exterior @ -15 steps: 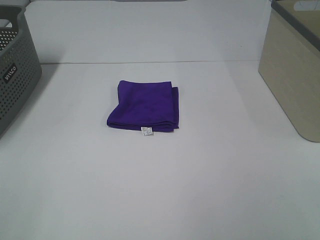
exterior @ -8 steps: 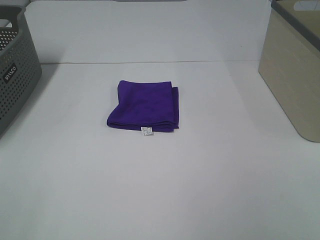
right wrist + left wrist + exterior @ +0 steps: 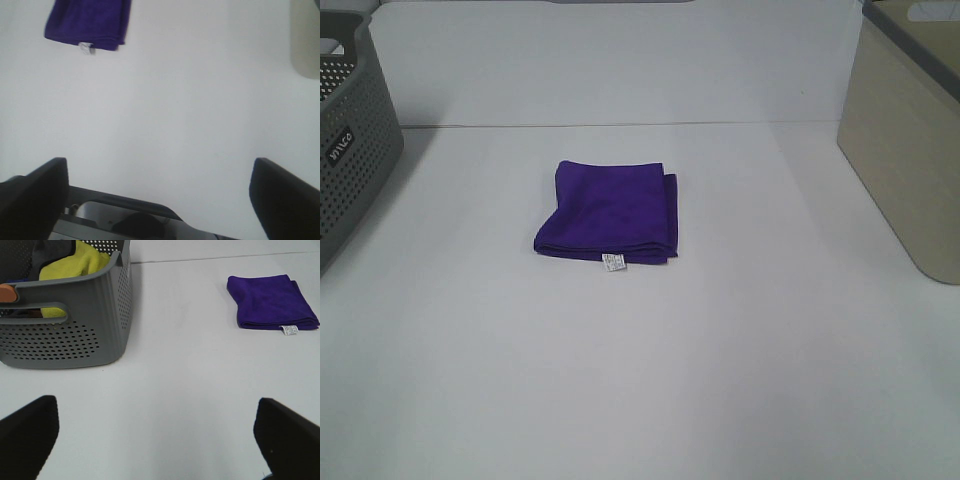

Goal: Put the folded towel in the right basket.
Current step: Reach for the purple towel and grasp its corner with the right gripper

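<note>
Plainly, nothing is done yet: the folded towel [image 3: 608,212] lies flat on the table [image 3: 770,350], well apart from the right basket [image 3: 905,150]. My left gripper [image 3: 159,435] and right gripper [image 3: 160,192] both stand wide, holding nothing. All 3 steps are left: reach, grasp, carry. The basket's inside is cut off.
</note>
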You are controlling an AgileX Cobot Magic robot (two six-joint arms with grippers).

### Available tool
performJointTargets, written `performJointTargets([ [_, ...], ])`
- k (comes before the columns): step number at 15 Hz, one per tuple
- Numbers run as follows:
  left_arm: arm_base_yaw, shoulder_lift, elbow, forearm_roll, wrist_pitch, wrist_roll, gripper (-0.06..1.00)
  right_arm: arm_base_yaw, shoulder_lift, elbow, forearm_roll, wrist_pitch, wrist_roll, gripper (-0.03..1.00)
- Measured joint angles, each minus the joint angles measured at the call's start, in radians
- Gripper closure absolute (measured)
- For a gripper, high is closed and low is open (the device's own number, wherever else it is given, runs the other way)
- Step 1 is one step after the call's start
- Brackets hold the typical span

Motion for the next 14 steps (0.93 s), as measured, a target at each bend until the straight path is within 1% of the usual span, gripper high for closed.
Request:
performJointTargets([
  [2, 0.0, 0.0, 0.0, 0.0, 0.0, 0.0, -0.05, 0.0, 0.156, -0.077, 0.089, -0.045, 0.0, 0.05],
  [3, 0.0, 0.0, 0.0, -0.001, 0.0, 0.0, -0.05, 0.071, 0.329, -0.13, 0.155, -0.158, 0.0, 0.07],
  [5, 0.0, 0.0, 0.0, -0.001, 0.0, 0.0, -0.05, 0.201, 0.522, -0.2, 0.175, -0.27, 0.0, 0.08],
  [6, 0.0, 0.0, 0.0, -0.001, 0.0, 0.0, -0.05, 0.231, 0.575, -0.224, 0.18, -0.29, 0.001, 0.09],
  [8, 0.0, 0.0, 0.0, -0.001, 0.0, 0.0, -0.05, 0.299, 0.761, -0.336, 0.192, -0.313, 0.016, 0.09],
  [10, 0.0, 0.0, 0.0, -0.001, 0.0, 0.0, -0.05, 0.311, 0.932, -0.457, 0.196, -0.315, 0.018, 0.09],
  [12, 0.0, 0.0, 0.0, -0.001, 0.0, 0.0, -0.05, 0.311, 1.027, -0.534, 0.196, -0.322, 0.018, 0.09],
  [13, 0.0, 0.0, 0.0, -0.001, 0.0, 0.0, -0.05, 0.311, 1.127, -0.624, 0.198, -0.329, 0.018, 0.09],
  [14, 0.0, 0.0, 0.0, -0.001, 0.0, 0.0, -0.05, 0.311, 1.165, -0.66, 0.198, -0.331, 0.018, 0.09],
])
